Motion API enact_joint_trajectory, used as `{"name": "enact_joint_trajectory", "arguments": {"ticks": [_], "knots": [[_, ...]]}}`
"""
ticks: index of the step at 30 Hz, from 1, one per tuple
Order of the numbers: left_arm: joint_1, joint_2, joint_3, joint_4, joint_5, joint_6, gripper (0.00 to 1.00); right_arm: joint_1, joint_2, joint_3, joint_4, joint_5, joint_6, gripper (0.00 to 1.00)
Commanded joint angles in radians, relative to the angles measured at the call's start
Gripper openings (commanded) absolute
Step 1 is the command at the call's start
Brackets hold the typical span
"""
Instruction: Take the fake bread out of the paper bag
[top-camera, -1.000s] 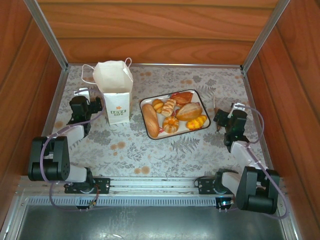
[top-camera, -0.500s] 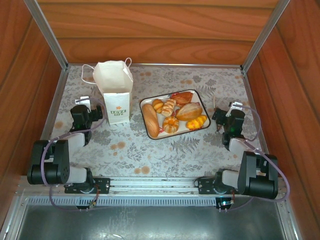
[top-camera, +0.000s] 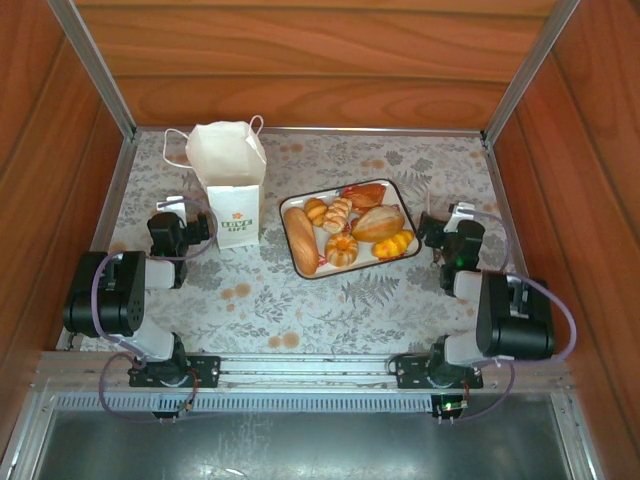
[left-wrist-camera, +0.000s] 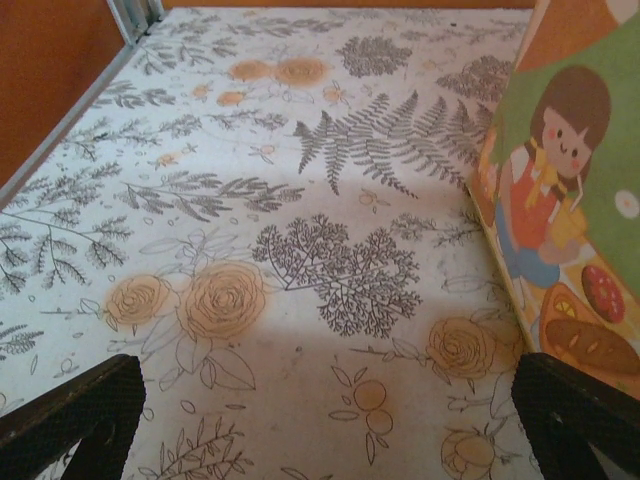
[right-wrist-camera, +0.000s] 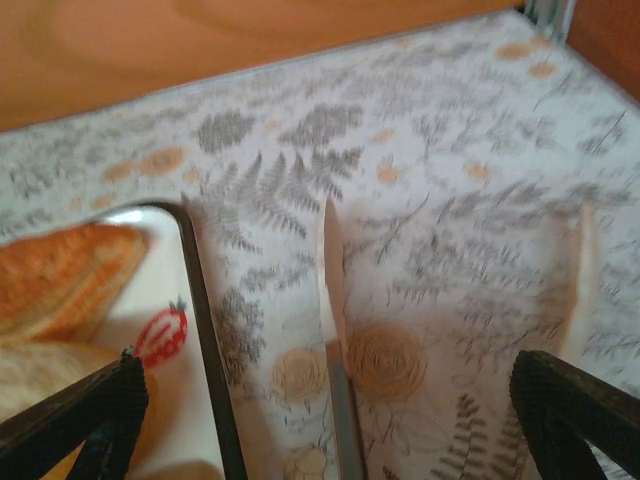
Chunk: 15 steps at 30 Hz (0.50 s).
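The surface wears a cloth printed with grey ferns and orange roses; a white, dark-rimmed rectangular tray lies right of centre, skewed to the edges; a red strawberry print marks its floor; wooden panels rise along the far, left and right edges; metal posts slant up from the far corners; a metal rail runs along the near edge.

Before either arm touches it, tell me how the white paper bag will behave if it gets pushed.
The paper bag stands tall on a narrow base, so a high push would probably tip it. Its thin paper walls look likely to crumple. With the breads lying on the tray, it may be near empty: light, apt to slide.
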<state>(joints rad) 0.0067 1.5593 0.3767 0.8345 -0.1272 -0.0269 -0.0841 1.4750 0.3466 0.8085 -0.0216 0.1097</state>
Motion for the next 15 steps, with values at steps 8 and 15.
{"name": "enact_joint_trajectory", "arguments": {"ticks": [8, 15], "knots": [[0.005, 0.007, 0.013, 0.045, -0.020, -0.013, 1.00, 0.074, 0.052, 0.113, -0.076, -0.029, -0.105, 1.00], [0.005, 0.006, 0.013, 0.046, -0.020, -0.014, 1.00, 0.074, 0.055, 0.127, -0.101, -0.038, -0.105, 1.00]]}}
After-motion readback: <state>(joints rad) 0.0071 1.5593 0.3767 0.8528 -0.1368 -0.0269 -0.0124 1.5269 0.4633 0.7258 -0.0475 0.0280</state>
